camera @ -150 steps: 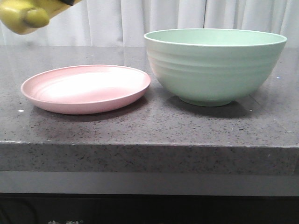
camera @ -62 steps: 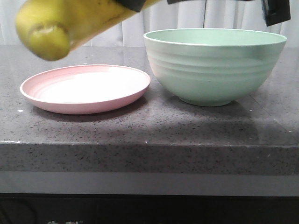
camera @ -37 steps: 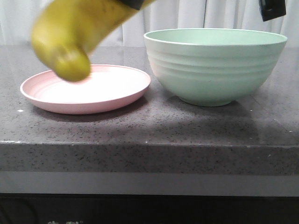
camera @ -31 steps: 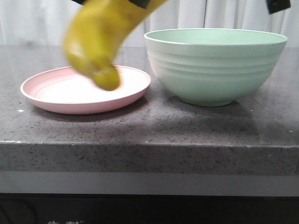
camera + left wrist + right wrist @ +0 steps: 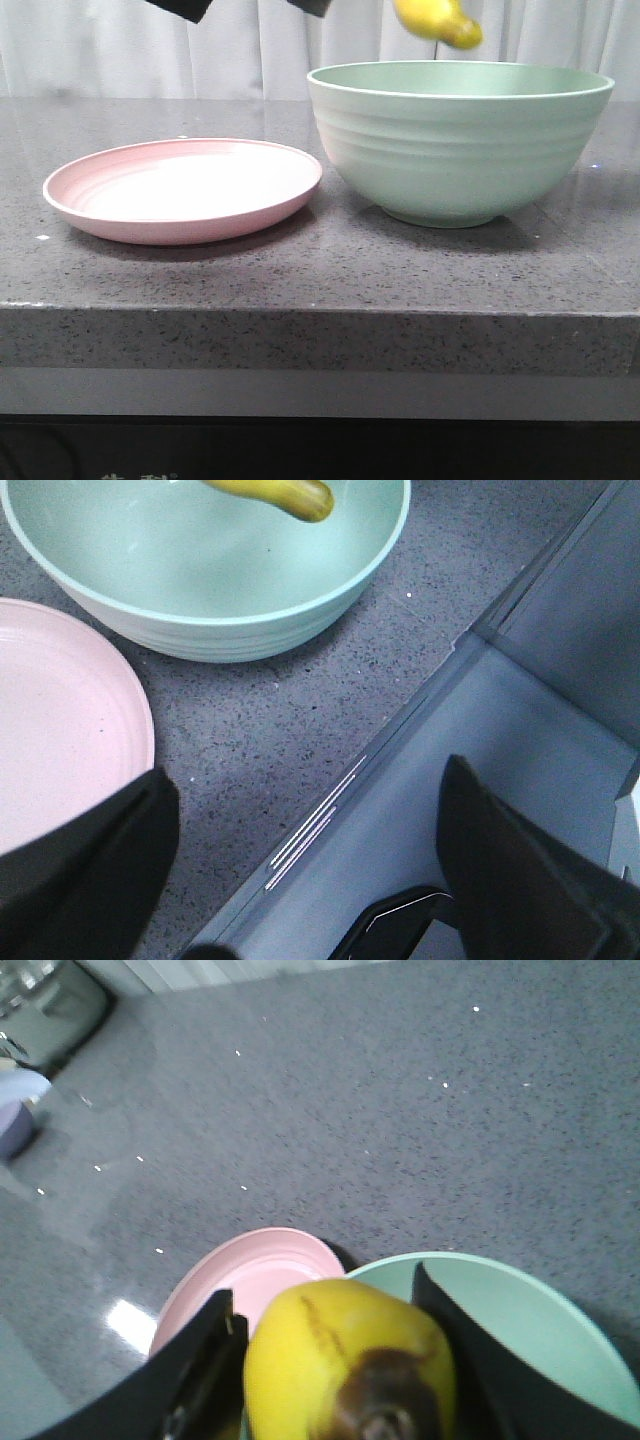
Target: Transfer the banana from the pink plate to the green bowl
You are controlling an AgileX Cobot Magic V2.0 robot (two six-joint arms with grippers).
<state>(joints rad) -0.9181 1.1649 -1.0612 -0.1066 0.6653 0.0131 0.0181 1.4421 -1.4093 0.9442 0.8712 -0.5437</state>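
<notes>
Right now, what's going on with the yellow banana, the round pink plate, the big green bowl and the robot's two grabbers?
Plump yellow banana: held in the air over the bowl, not yet let go.
Shallow round pink plate: empty, flat on the counter.
Deep mint-green ridged bowl: upright, nothing resting in it.
Right gripper: shut on the banana.
Left gripper: open, holding nothing.

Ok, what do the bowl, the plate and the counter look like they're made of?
Green bowl: probably matte plastic or fibre composite; dull even colour, moulded ridges, no glaze shine.
Pink plate: likely the same stuff; flat pale finish, faint concentric ridges.
Countertop: looks like polished speckled stone or quartz; grey flecks and soft reflections.
</notes>
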